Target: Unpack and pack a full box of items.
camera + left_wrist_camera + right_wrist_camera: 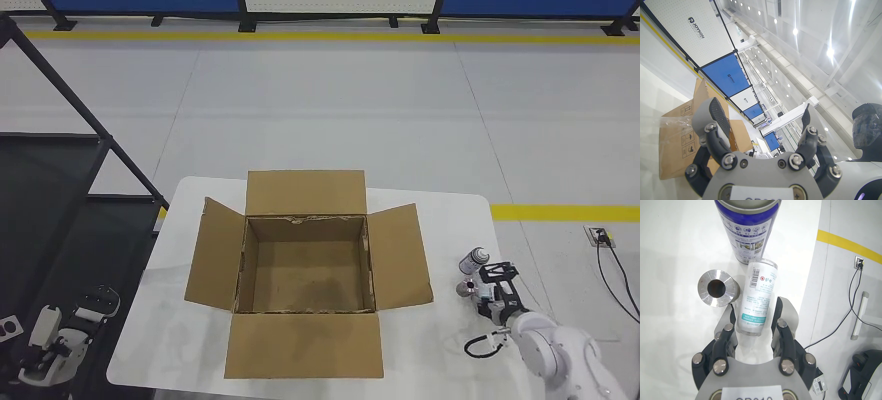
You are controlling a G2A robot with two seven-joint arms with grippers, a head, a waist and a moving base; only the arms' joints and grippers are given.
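An open cardboard box (305, 192) sits mid-table with its flaps spread and nothing inside; its outer wall (676, 136) is in the left wrist view. On the table's right side stand a blue spray can (747, 232) (476, 261) and a hollow steel cylinder (717, 291). A white labelled bottle (757, 291) lies tilted beside them. My right gripper (755, 311) (480, 284) is open, its fingers straddling the bottle's near end with narrow gaps on both sides. My left gripper (761, 117) (45, 350) is wide open, holds nothing and sits off the table's near left corner, pointing upward.
The white table (200, 300) has bare surface left of the box. Its right edge runs close behind the bottle and can. A black frame rack (60, 190) stands to the left. A floor socket with a cable (600, 238) lies right of the table.
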